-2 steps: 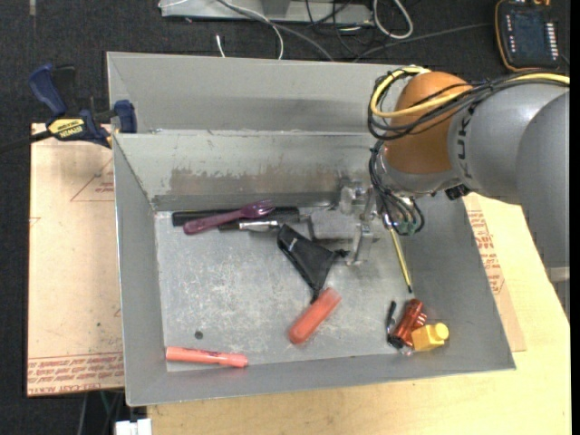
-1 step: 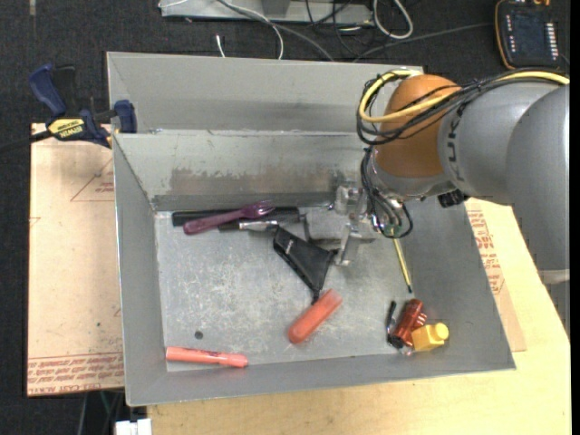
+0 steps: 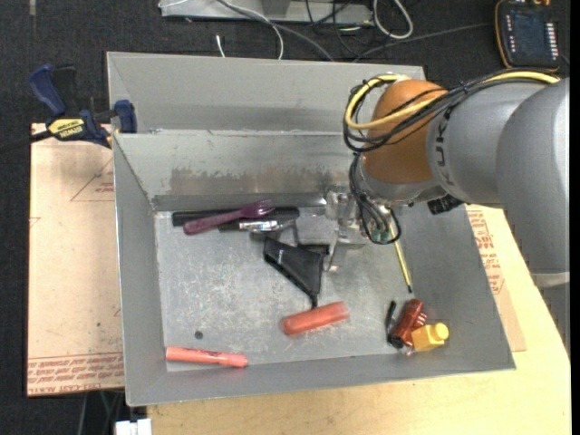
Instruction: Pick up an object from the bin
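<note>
My gripper (image 3: pixel 340 232) hangs low in the middle of the bin, under the orange wrist cover. Its tip is at the right corner of a black wedge-shaped piece (image 3: pixel 299 265), which lies flat on the floor just left of it. I cannot tell whether it touches the wedge. Behind the wedge, along the back wall, lie a purple spoon (image 3: pixel 227 217) and a black-handled tool (image 3: pixel 272 223). A thin yellow stick (image 3: pixel 403 266) lies to the gripper's right.
An orange cylinder (image 3: pixel 315 319) lies in front of the wedge. A pink marker (image 3: pixel 207 358) rests near the front left corner. A red and yellow object (image 3: pixel 415 326) sits at the front right. The arm covers the bin's back right.
</note>
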`<state>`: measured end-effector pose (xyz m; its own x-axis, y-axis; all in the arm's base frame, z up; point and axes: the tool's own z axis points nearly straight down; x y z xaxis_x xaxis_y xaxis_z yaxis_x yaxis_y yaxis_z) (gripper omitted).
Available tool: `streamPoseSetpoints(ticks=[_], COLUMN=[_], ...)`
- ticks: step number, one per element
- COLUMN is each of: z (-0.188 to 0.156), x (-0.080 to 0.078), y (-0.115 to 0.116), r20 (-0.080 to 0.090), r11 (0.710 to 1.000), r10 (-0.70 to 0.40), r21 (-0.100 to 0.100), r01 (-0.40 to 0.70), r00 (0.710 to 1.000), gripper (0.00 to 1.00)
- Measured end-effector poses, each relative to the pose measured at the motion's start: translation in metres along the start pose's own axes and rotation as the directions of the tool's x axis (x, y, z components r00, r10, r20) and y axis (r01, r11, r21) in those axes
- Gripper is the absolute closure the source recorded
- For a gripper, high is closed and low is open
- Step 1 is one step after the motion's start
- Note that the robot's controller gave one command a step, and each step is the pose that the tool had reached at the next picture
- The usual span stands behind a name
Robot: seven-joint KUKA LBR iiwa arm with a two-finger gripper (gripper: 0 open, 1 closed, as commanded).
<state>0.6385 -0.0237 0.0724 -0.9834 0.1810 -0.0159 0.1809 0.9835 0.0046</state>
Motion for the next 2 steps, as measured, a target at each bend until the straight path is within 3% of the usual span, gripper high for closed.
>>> streamPoseSetpoints(ticks=[1, 2], z=[0.002, 0.002], x=[-0.016, -0.021], y=[-0.044, -0.055], r20=[0.01, 0.005], r11=[0.998, 1.0], r10=[0.07, -0.014], r21=[0.0, -0.002], r01=[-0.07, 0.014], r00=[0.997, 1.0], gripper=[0.0, 1.0])
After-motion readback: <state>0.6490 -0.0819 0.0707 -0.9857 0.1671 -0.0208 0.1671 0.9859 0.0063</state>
